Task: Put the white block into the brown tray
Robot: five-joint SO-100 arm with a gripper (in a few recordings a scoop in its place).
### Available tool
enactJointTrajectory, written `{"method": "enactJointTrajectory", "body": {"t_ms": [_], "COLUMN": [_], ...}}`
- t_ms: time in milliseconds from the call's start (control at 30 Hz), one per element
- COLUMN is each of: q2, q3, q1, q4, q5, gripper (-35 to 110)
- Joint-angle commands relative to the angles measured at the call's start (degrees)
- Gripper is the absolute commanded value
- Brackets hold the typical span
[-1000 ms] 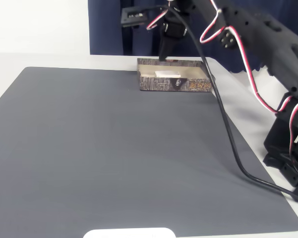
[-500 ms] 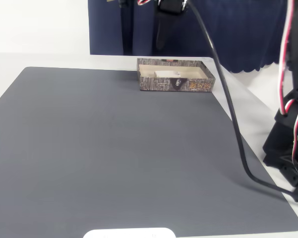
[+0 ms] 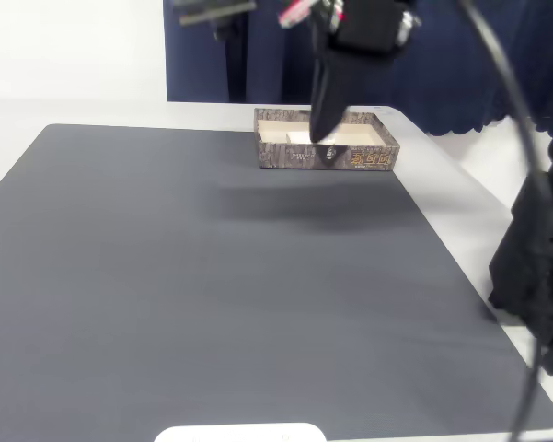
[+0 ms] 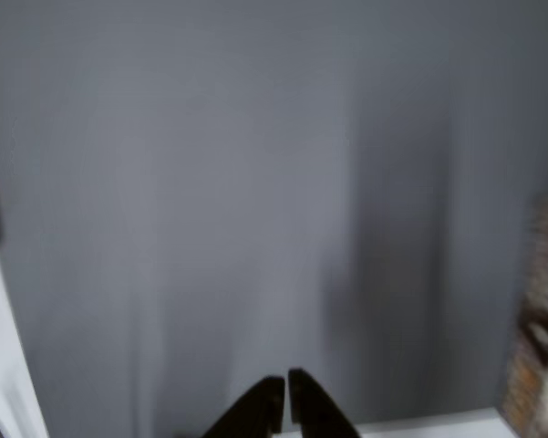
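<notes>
Since the earlier frames, the arm has swung from above the far side of the brown tray [image 3: 327,147] to a raised position nearer the camera, and its dark, motion-blurred gripper [image 3: 324,124] now hangs in front of the tray's middle in the fixed view, pointing down and clear of the grey mat [image 3: 212,276]. In the wrist view the gripper [image 4: 286,391] shows two black fingertips [image 4: 266,401] drawn almost together with only a thin slit between them and nothing held; the grey mat lies below it and a blurred edge of the tray sits at the right border. The tray stands at the far edge of the mat, with brown patterned walls, printed labels on its near side and a pale interior. The white block [image 3: 299,137] lies flat inside the tray, left of centre, partly hidden behind the gripper.
</notes>
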Motion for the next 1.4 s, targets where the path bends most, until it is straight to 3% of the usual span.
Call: {"method": "enactJointTrajectory", "body": {"t_ms": [0, 300, 700, 1067, 1367], "q2": [10.28, 37.62, 61.52, 69.35, 69.43], "q3": [9.58, 37.79, 58.45, 65.65, 71.72], "q1": [-4.31, -6.50, -11.69, -13.62, -14.41], "q4": [-4.75, -9.58, -10.81, -9.58, -15.21], "q5": [1.93, 6.50, 14.41, 20.04, 21.01], "gripper": [0, 0, 0, 0, 0]}}
